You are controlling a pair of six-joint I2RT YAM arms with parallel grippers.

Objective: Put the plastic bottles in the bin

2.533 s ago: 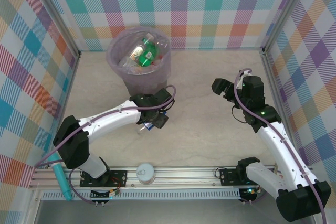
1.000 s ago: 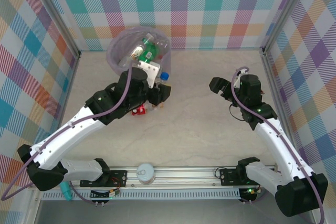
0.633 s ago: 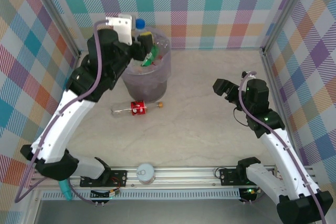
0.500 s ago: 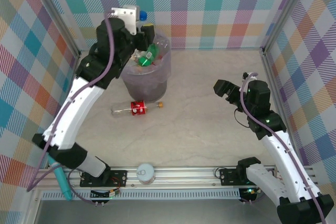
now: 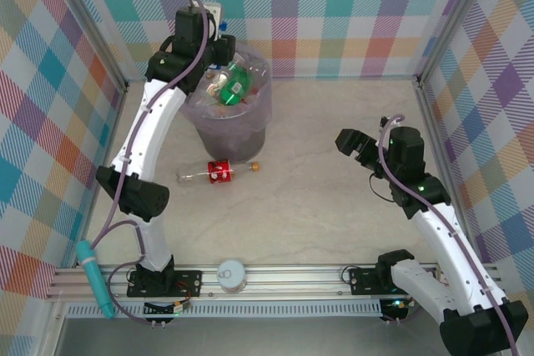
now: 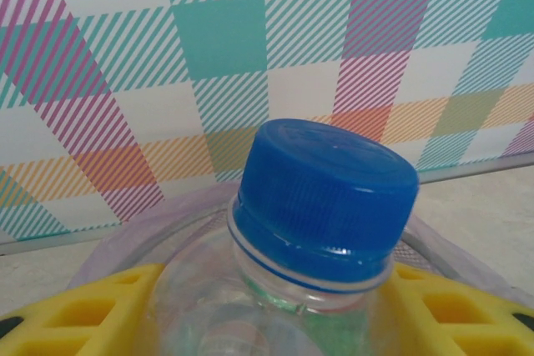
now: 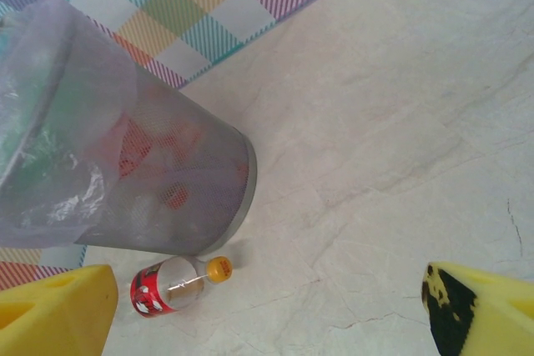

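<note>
**Nearing the finish: one bottle held over the bin, one lying on the table**

The blue-capped bottle (image 6: 325, 185) sat clamped between the yellow fingers (image 6: 92, 310) of the left gripper (image 6: 275, 314), neck up. Just beyond it, in the left wrist view, curved the lilac-lined rim of the bin (image 5: 229, 127). From where I stood the bottle looked to be above the bin's far-left edge, held but not yet let go. I could not tell whether it was fully over the opening.

Inside the bin lay a heap of bottles (image 5: 219, 93), a green one (image 5: 236, 85) on top among clear ones with red labels, so most of the job looked done. Apart from the one in the grip, only one more remained that I could see. This was a red-labelled bottle (image 5: 219, 172) with an orange cap, lying on its side on the table (image 5: 325, 214) just in front of the bin's foot.

The right gripper (image 5: 350, 141) hung with its jaws spread wide and nothing between them, well apart from the bin and over bare table on the right.

Room was tight at the back. The left arm was stretched nearly full length, and the checked rear wall (image 5: 334, 14) stood close behind the bin, with the left wall (image 5: 50, 89) not far off. The middle and right of the table were open, so I judged either arm could reach the lying bottle freely. A white canister (image 5: 231, 273) stood by the near rail, out of the way.
</note>
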